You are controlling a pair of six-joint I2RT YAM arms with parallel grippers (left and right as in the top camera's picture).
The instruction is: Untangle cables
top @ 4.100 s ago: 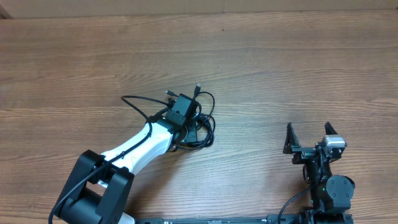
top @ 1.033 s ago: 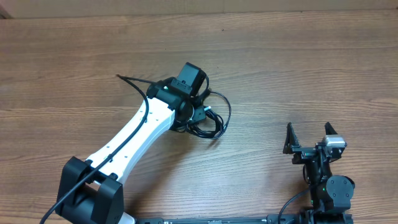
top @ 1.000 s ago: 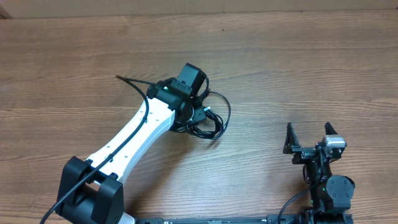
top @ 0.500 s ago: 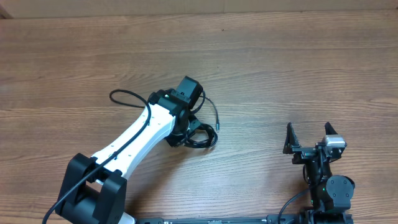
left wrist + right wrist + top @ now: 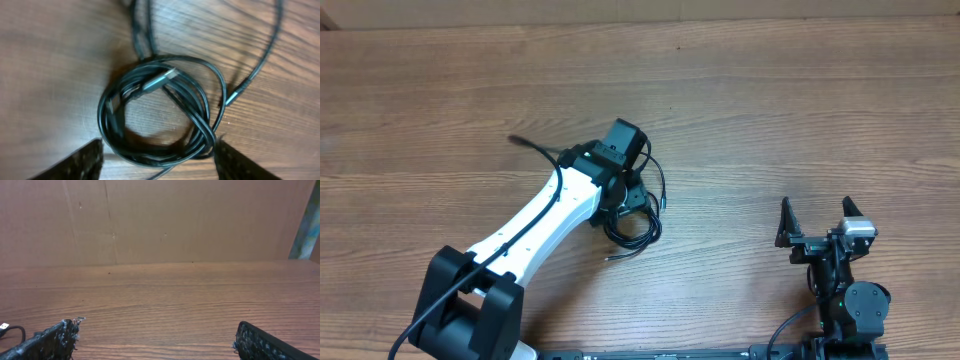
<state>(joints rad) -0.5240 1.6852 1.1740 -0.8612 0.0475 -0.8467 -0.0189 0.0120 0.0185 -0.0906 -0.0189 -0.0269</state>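
**Left tool spread wide over the coil, right tool idle and empty**

The left tool [image 5: 160,165] shows clearly only in the left wrist view. Its two dark fingertips [image 5: 75,162] sit in the bottom corners of that picture, far apart, gripping nothing. Just beyond them lie the thin black flexible cables [image 5: 200,125], wound into a rough ring flat on the brown wood-grain tabletop [image 5: 45,60]. A dark plug with a silvery tip [image 5: 161,79] lies across the ring's upper part. More strands run off the top of the picture, and one curves away on the right.

From overhead the fingers are hidden under the black wrist housing at the end of the white left arm [image 5: 535,225]. That view does place the bundle [image 5: 650,232]: near the middle of the tabletop [image 5: 800,100], partly under the wrist. A loop shows on its right and a loose end trails toward the near edge. A thin black strand [image 5: 535,147] reaches left from the wrist, its tip blurred. I cannot tell whether it is a cable or the arm's own wire.

The right tool [image 5: 815,222] stands well apart, near the front right, fingers spread wide and empty. Its wrist view confirms this [image 5: 160,342]. That view also shows a plain brown wall [image 5: 200,220] beyond the tabletop, and a small pale plug on a black cord [image 5: 4,326] at the left edge.
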